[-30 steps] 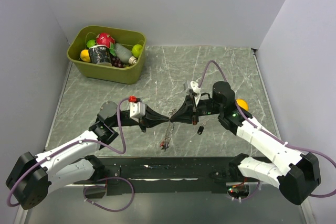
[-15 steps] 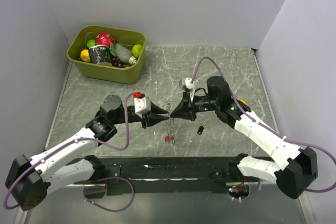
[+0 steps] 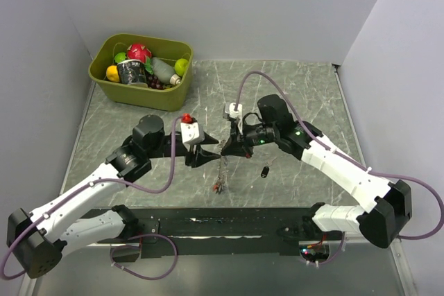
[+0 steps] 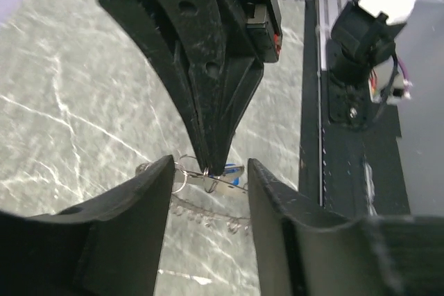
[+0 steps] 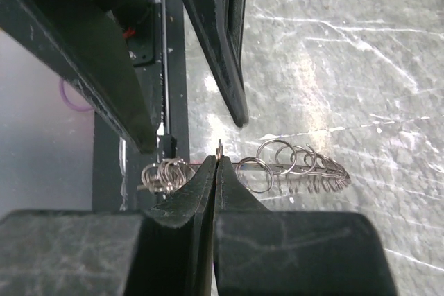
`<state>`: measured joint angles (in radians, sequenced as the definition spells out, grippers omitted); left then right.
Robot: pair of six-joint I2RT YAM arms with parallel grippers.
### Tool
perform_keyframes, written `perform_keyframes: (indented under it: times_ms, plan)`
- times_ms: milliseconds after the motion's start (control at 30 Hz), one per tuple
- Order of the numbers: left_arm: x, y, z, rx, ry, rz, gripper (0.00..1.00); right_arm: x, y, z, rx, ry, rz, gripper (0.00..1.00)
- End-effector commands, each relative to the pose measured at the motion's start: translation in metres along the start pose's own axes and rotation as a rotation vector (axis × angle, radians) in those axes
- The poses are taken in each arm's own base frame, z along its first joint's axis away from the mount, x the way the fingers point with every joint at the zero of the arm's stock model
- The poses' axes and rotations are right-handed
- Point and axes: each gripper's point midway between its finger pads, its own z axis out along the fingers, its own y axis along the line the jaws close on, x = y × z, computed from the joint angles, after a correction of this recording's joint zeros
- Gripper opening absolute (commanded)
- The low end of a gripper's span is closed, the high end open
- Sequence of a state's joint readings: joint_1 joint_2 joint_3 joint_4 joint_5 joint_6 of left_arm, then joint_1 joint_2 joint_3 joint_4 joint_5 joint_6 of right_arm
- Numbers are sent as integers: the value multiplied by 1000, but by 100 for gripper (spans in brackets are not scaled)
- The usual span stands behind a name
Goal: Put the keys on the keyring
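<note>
The keyring [image 3: 221, 166] is a string of small metal rings hanging above the table, with a red key [image 3: 218, 188] at its lower end. My right gripper [image 3: 226, 149] is shut on one ring [image 5: 219, 148]; more rings [image 5: 291, 164] fan out to either side. My left gripper [image 3: 210, 152] is open, its fingers [image 4: 125, 233] standing either side of the right fingertips and touching nothing. In the left wrist view a blue key [image 4: 234, 169] shows on the ring just behind those tips. A black key [image 3: 265, 170] lies alone on the table, to the right.
A green bin [image 3: 104, 77] with fruit and a can stands at the back left. A black rail [image 3: 222, 221] runs along the near edge between the arm bases. Grey walls enclose the marble-patterned table [image 3: 298, 95].
My left gripper has opened and let go of the keyring. Both grippers have moved slightly farther from the bases, the right one carrying the keyring.
</note>
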<state>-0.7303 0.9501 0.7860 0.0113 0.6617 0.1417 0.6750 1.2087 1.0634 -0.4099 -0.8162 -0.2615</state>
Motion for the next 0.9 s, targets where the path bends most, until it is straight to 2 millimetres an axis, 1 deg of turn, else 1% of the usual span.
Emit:
perform_keyframes:
  times_ms: [0, 33, 67, 100, 367, 533, 700, 800, 867]
  plan:
    - [6, -7, 2, 67, 75, -4, 49, -18, 0, 0, 22, 25, -82, 0]
    - [8, -8, 2, 77, 93, -1, 47, -14, 0, 1, 21, 43, -79, 0]
    - [11, -8, 3, 84, 105, -8, 44, -15, 0, 2, 22, 46, -88, 0]
    - [12, -8, 3, 87, 112, -11, 43, -15, 2, 4, 22, 47, -95, 0]
    - [18, -10, 0, 105, 151, 9, 43, -14, 6, 1, 36, 49, -136, 0]
    - [22, -7, 1, 86, 162, 6, 43, -15, 11, 1, 15, 41, -142, 0]
    - [22, -8, 6, 108, 153, -2, 41, -16, 16, -1, -1, 34, -145, 0]
    - [25, -9, 9, 113, 162, -13, 37, -18, 17, -1, 0, 22, -154, 0]
    - [26, -9, 11, 116, 164, -19, 37, -18, 18, -2, -3, 25, -154, 0]
